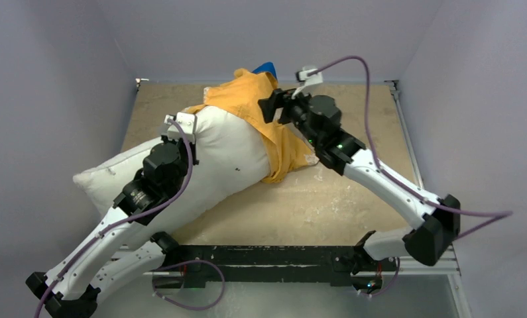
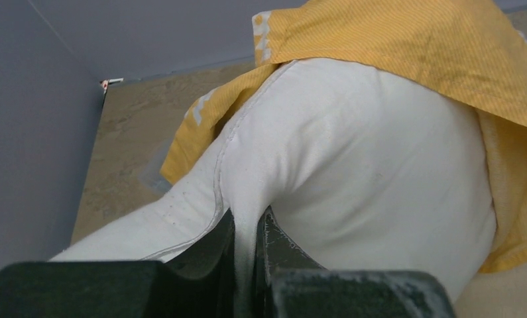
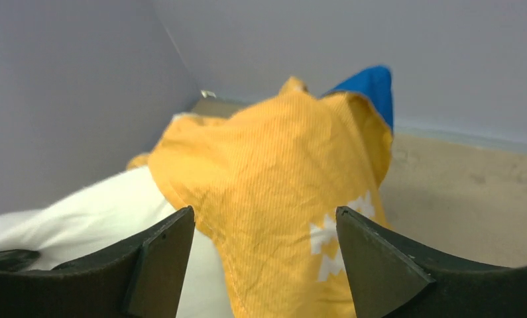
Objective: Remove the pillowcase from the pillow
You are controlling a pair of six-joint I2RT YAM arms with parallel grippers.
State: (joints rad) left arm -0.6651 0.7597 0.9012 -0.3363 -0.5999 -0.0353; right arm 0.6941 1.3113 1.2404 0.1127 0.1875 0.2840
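A large white pillow (image 1: 227,149) lies slantwise across a tan table (image 1: 353,199), one end reaching the near left and the other pointing to the far middle. An orange-yellow pillowcase (image 1: 254,99) with white printed patches covers only the far end of the pillow; most of the white cushion is bare. The loose edge of the pillowcase drapes down the pillow's right side onto the table. A patch of blue lining (image 1: 266,67) shows at its farthest tip, close to the back wall (image 1: 201,33).

The left gripper (image 2: 247,232) sits on the bare middle of the pillow. Its two dark fingers (image 2: 214,248) are pressed nearly together, pinching a narrow fold of the white pillow fabric beside a seam. Seen from the left wrist, the pillow bulges up beyond the pinch, with the pillowcase lying over its far side.

The right gripper (image 3: 264,218) is at the right side of the covered end. Its jaws are spread wide and grip nothing. The orange fabric hangs in front of the gap between them, and it is unclear whether it touches either finger. In the same view, bare white pillow shows to the left of the fabric, and bare table to the right.
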